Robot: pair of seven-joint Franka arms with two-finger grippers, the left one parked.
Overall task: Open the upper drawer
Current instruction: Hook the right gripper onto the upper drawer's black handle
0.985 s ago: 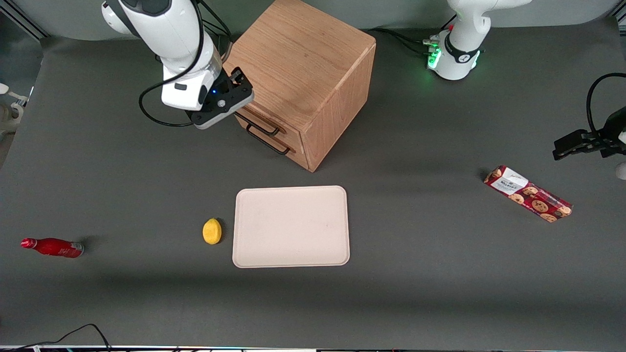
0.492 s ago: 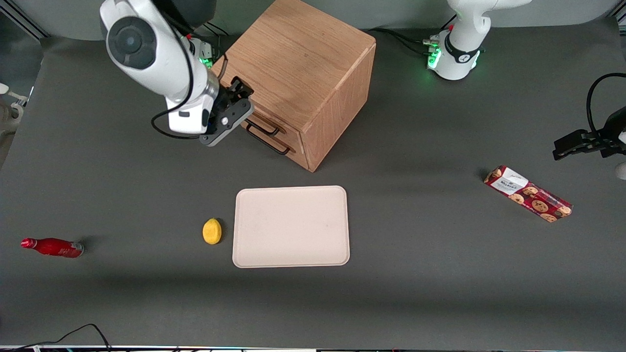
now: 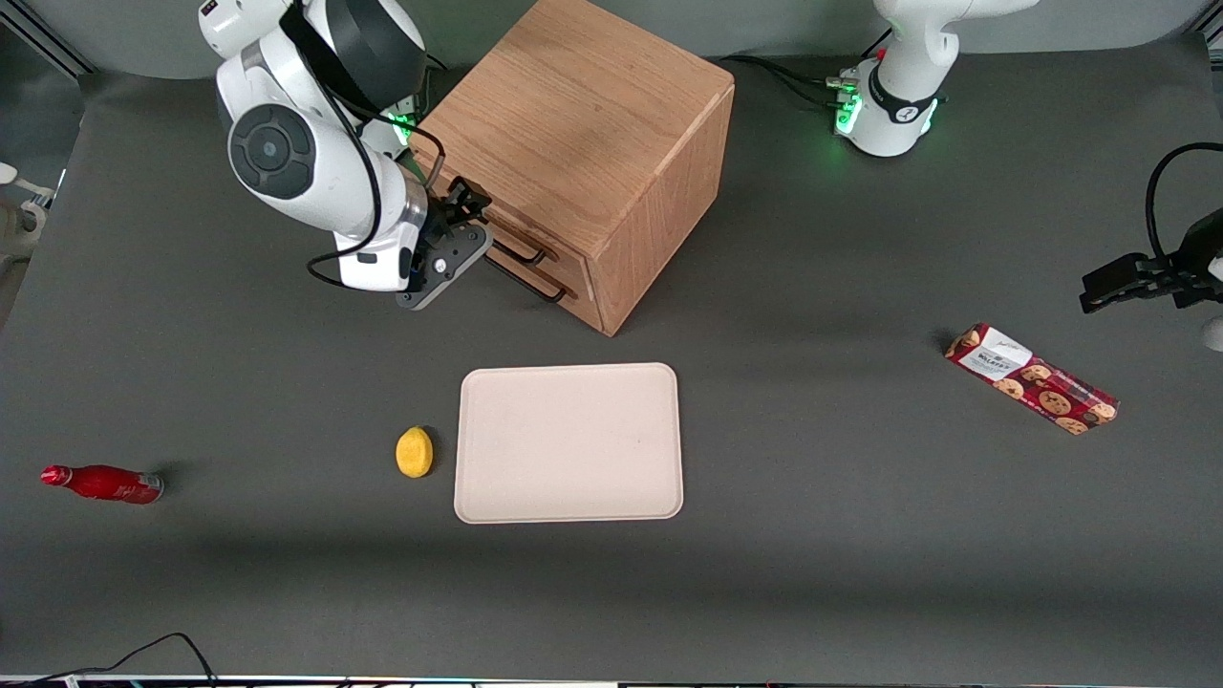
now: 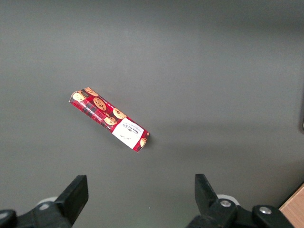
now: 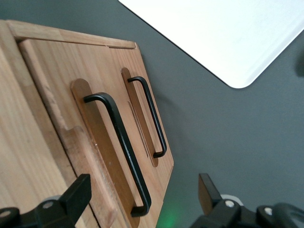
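The wooden cabinet [image 3: 573, 124] stands at the back of the table with both drawers closed. The upper drawer [image 5: 57, 95] carries a thin black bar handle [image 5: 121, 142], seen in the front view just under the cabinet's top edge [image 3: 521, 250]. The lower drawer's handle [image 5: 151, 116] runs parallel to it. My right gripper [image 3: 470, 212] hangs in front of the drawer fronts above the upper handle's end toward the working arm. It is open [image 5: 142, 199]. The upper handle lies beyond the fingertips, not yet between the two fingers.
A pale rectangular tray [image 3: 569, 442] lies nearer the front camera than the cabinet, with a yellow lemon [image 3: 414, 451] beside it. A red bottle [image 3: 101, 483] lies toward the working arm's end of the table. A red cookie pack [image 3: 1032, 378] lies toward the parked arm's end.
The right arm has swung down and turned its wrist. The gripper has dropped from the cabinet's top edge toward the upper handle, staying open.
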